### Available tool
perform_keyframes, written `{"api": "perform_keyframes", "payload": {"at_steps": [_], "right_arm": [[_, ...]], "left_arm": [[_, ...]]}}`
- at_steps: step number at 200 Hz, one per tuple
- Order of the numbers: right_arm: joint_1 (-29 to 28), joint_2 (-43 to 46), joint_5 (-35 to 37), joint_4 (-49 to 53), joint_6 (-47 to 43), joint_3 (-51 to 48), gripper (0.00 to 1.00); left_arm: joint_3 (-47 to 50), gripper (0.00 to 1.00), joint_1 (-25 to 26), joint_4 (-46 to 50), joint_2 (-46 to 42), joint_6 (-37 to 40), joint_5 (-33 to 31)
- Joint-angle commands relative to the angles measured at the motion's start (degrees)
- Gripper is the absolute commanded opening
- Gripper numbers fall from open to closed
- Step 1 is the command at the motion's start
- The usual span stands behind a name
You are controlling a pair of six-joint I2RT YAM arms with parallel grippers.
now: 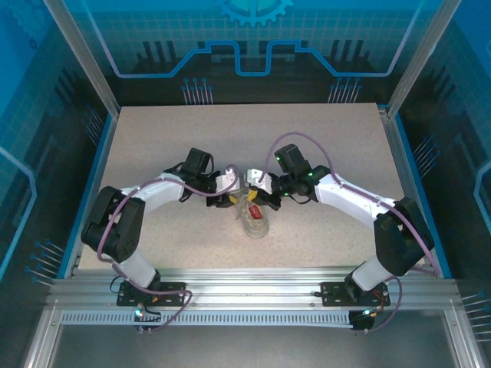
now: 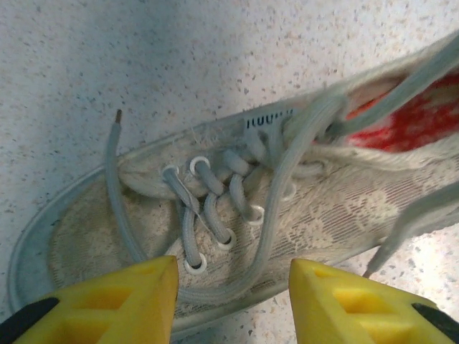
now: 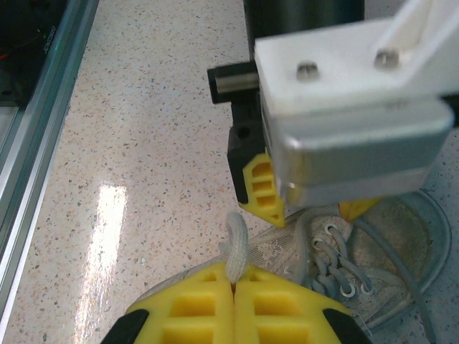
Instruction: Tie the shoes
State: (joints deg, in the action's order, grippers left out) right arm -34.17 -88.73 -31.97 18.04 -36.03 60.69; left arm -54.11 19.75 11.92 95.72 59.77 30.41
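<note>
One sneaker (image 2: 301, 208), two pincers (image 2: 233, 283) (image 3: 234, 287), seemingly two lace ends (image 2: 110, 143).

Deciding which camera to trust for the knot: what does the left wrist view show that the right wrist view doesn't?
Left wrist: the left hand open beside the sneaker, a loose lace tip lying on the table, and the red lining. Right wrist: the right hand shut on a lace strand. Both: the sneaker's laced eyelets and the speckled table.

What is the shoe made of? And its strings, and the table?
The shoe looks like soft whitish cloth with a lacy flower pattern, a bit grubby. The laces look like woven cord, matte. The table is hard, speckled and slightly shiny, maybe stone-look laminate.
</note>
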Motion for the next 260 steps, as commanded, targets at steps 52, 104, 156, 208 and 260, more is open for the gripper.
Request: {"api": "perform_keyframes", "payload": {"at_steps": [52, 104, 156, 208, 260], "right_arm": [[0.2, 1.1, -1.0, 1.0, 0.2, 0.5, 0.00], [0.7, 0.8, -0.3, 1.1, 0.5, 0.3, 0.00], [0.9, 0.9, 1.7, 0.4, 2.1, -0.8, 0.00], [1.4, 1.1, 3.3, -1.2, 3.8, -2.1, 0.00], [1.4, 1.1, 2.7, -0.8, 4.0, -1.7, 0.00]], "left_arm": [[-3.7, 0.33, 1.6, 9.6, 4.2, 6.6, -3.0], [-7.5, 0.03, 2.0, 23.1, -0.4, -2.8, -7.8], [-12.7, 0.05, 3.2, 34.3, -3.6, -31.2, -3.9], [-2.7, 0.35, 5.8, 19.7, -14.1, -53.5, 5.1], [9.4, 0.62, 5.2, 14.7, -31.8, -28.2, -8.2]]}}
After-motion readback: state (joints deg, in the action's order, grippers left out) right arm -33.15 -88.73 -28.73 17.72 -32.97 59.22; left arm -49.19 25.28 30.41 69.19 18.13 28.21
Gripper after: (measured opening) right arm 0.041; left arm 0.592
